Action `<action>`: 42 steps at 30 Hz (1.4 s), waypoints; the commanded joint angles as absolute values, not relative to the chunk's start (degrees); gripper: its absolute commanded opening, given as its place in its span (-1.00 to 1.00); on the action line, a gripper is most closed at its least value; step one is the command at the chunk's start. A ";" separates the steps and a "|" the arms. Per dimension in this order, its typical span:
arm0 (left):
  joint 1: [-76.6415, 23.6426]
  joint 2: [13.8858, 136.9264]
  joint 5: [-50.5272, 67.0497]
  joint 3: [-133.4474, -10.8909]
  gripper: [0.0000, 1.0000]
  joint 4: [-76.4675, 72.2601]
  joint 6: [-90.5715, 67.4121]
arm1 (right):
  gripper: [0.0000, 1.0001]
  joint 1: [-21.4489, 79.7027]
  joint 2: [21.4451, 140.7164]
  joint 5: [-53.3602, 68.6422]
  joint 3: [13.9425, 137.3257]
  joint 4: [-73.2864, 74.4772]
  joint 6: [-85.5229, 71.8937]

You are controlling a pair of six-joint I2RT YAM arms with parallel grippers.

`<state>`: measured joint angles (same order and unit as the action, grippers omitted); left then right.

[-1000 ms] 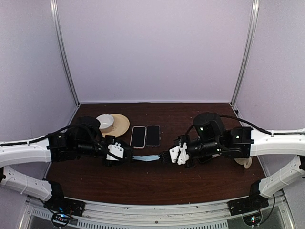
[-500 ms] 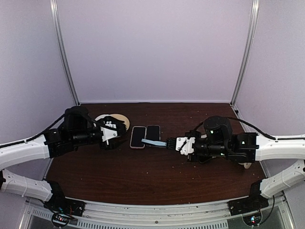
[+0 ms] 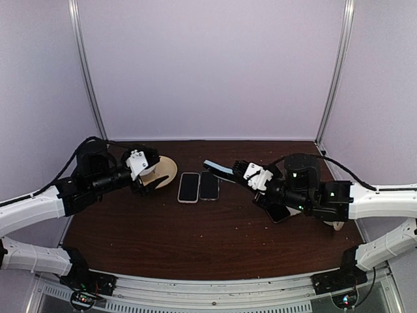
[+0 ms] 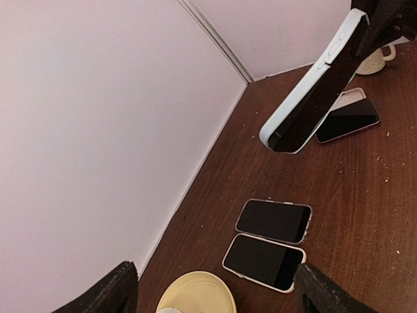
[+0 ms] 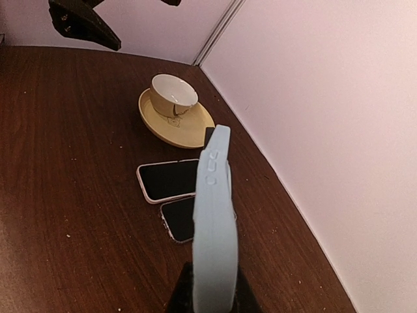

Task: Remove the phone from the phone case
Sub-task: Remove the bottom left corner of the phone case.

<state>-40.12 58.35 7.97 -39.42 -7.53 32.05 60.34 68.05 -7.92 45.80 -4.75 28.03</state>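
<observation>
Phone case of pale blue soft plastic (image 4: 329, 52), with slim dark-glass phone (image 4: 313, 98) seated inside it: clamped by one end in right gripper (image 3: 236, 171), jaws closed tight on the case. Hangs clear of the table, tilted, free end pointing left and toward the back wall in the top view. Shows side buttons along the blue rim in the left wrist view, and only the narrow blue edge in the right wrist view.

Below and just left of the raised case: two bare black-screened phones with pale rims (image 3: 189, 187), lying flat and side by side on dark brown wooden table (image 3: 195, 241); touching or a hair apart, cannot tell which. Under the right arm: another dark-screened phone (image 4: 348, 117), flat on the wood, with a white flat piece showing at its far edge; cannot tell what that piece is. Past it, toward the right wall: beige woven-looking mug (image 4: 376, 62), partly hidden.

Left gripper (image 3: 150, 171): spread wide, black fingers (image 4: 111, 293) well apart, nothing between them. Hovers over the left rear of the table, above round pale yellow plate (image 5: 179, 127). On that plate: small white ceramic cup (image 5: 174, 91), upright. Plate near the two bare phones, not touching them. Around everything: plain lilac walls (image 3: 208, 65) with metal corner posts.
</observation>
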 commanded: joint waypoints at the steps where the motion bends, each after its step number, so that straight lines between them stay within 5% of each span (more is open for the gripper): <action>1: -37.78 57.13 17.85 -39.90 0.72 -10.01 26.73 | -1.00 60.21 66.26 -7.88 48.43 -12.38 22.98; 17: -36.81 59.84 52.38 -41.07 0.45 -11.86 17.14 | -1.00 60.30 59.94 19.99 43.61 -24.34 16.53; 42: -36.85 59.44 63.80 -42.35 -0.42 -8.40 20.76 | -1.00 61.08 66.87 31.83 47.13 -31.72 9.18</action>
<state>-37.06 59.75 61.52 -40.42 -8.60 19.44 60.69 66.85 30.37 44.01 -25.32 10.48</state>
